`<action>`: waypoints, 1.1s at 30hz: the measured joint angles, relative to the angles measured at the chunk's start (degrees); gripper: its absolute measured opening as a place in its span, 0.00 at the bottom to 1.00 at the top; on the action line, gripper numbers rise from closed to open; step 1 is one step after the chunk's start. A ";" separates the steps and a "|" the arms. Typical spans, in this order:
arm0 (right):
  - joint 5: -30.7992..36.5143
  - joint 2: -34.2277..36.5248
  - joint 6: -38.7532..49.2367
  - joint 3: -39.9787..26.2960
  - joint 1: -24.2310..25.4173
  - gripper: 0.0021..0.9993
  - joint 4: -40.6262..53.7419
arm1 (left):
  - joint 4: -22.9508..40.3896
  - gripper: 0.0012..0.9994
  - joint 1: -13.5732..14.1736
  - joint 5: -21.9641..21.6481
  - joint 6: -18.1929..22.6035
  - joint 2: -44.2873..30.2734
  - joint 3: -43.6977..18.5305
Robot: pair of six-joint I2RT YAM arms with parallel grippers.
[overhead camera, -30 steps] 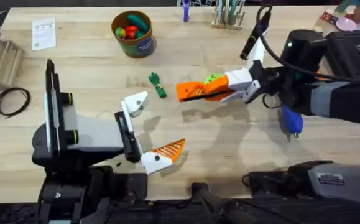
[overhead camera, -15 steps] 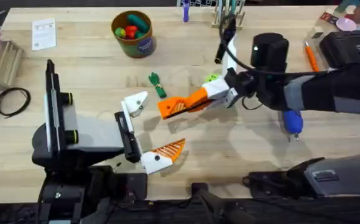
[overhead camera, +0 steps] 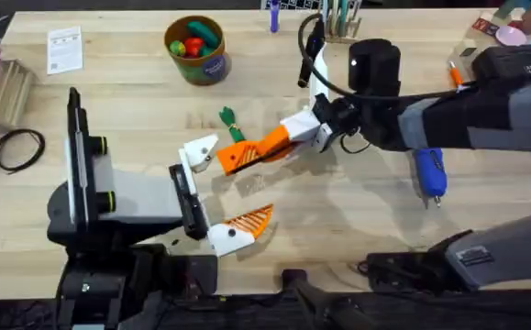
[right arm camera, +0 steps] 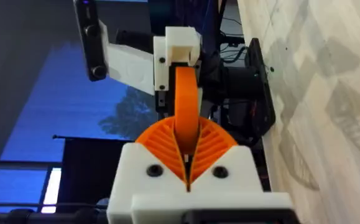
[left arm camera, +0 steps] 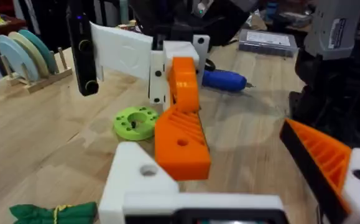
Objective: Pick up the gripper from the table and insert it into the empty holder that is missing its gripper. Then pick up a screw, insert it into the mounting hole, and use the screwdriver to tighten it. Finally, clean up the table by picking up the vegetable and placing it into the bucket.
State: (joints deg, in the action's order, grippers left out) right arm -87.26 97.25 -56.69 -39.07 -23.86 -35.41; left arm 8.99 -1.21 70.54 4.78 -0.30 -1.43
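Note:
My right gripper (overhead camera: 265, 147) reaches across the table, shut on the orange ribbed gripper (overhead camera: 231, 159). The wedge's tip sits right beside the white empty holder (overhead camera: 199, 150) on my left arm; I cannot tell whether they touch. In the left wrist view the gripper (left arm camera: 180, 146) hangs just above that holder (left arm camera: 139, 177). My left gripper (overhead camera: 230, 188) is held open above the table, its other finger (overhead camera: 251, 220) carrying an orange pad. The green vegetable (overhead camera: 232, 125) lies just behind the holder. Farther back stands the brown bucket (overhead camera: 206, 66). The blue screwdriver (overhead camera: 430, 174) lies at the right.
A lime-green disc (left arm camera: 136, 121) lies under the right arm. A black cable coil (overhead camera: 17, 148) and a paper card (overhead camera: 64, 48) are at the left. An orange stick (overhead camera: 458, 81) lies at the back right, and a wooden rack (overhead camera: 338, 23) stands at the back.
My right arm has swung left across the table, carrying the orange gripper from the middle up to the empty holder. The left arm has not moved.

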 joint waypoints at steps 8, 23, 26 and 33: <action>0.00 0.00 0.15 -1.19 -1.36 0.01 0.79 | 0.00 0.99 0.00 0.00 0.00 0.00 0.00; 0.04 0.00 0.15 -1.29 -1.36 0.01 0.82 | 0.00 0.99 0.00 0.00 0.00 0.00 0.00; 0.51 -0.01 0.13 -1.29 -1.38 0.01 0.86 | 0.00 0.99 0.00 0.00 0.00 -0.01 0.00; 1.12 0.00 0.13 -1.29 -1.85 0.01 0.89 | 0.00 0.99 0.00 0.00 0.00 -0.01 0.00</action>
State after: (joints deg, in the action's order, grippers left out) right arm -86.14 97.25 -56.55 -40.36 -25.71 -34.52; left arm 8.99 -1.21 70.54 4.78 -0.30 -1.43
